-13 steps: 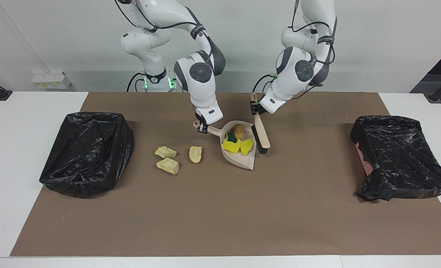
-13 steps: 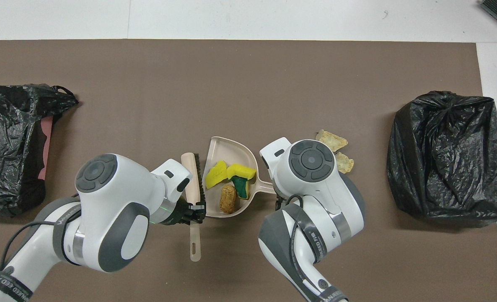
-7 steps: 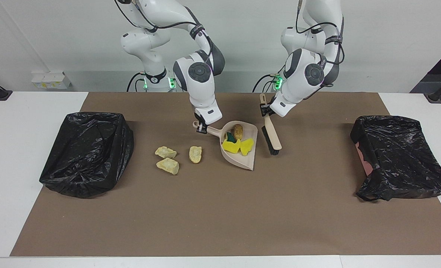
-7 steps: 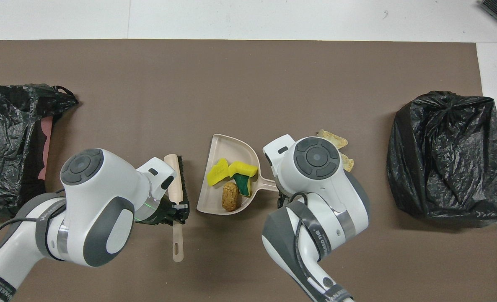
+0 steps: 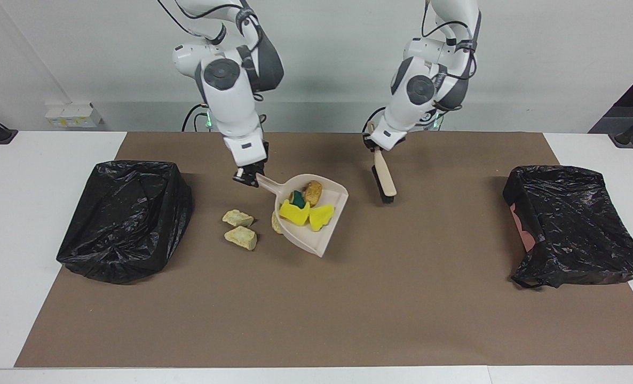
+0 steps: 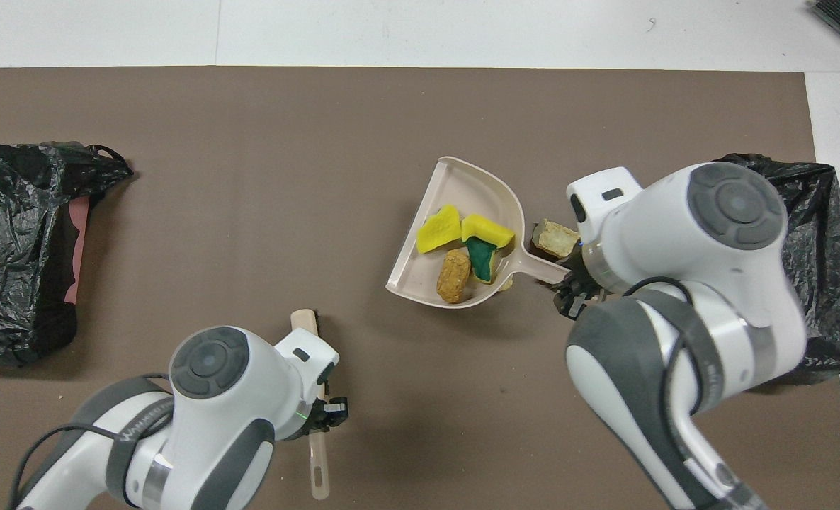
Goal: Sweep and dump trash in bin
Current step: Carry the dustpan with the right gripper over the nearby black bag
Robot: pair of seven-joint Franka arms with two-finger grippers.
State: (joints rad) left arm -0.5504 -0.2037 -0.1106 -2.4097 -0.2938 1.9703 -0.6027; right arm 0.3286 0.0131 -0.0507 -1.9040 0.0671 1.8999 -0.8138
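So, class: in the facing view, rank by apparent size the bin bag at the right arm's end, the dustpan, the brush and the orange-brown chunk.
1. Bin bag, clearly largest.
2. Dustpan.
3. Brush.
4. Orange-brown chunk, smallest.
The dustpan is raised, so its lead over the brush is less sure.

open mat (image 5: 316, 309) farther from robots; pale chunks (image 5: 240, 237) lie beside the bin (image 5: 124, 218).

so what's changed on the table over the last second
The right gripper lifted the dustpan, loaded with yellow chunks and the orange-brown chunk, and swung it over the pale chunks toward the right arm's bin. The left gripper pulled the brush back toward the robots. Both grips, pale chunks and bins unchanged.
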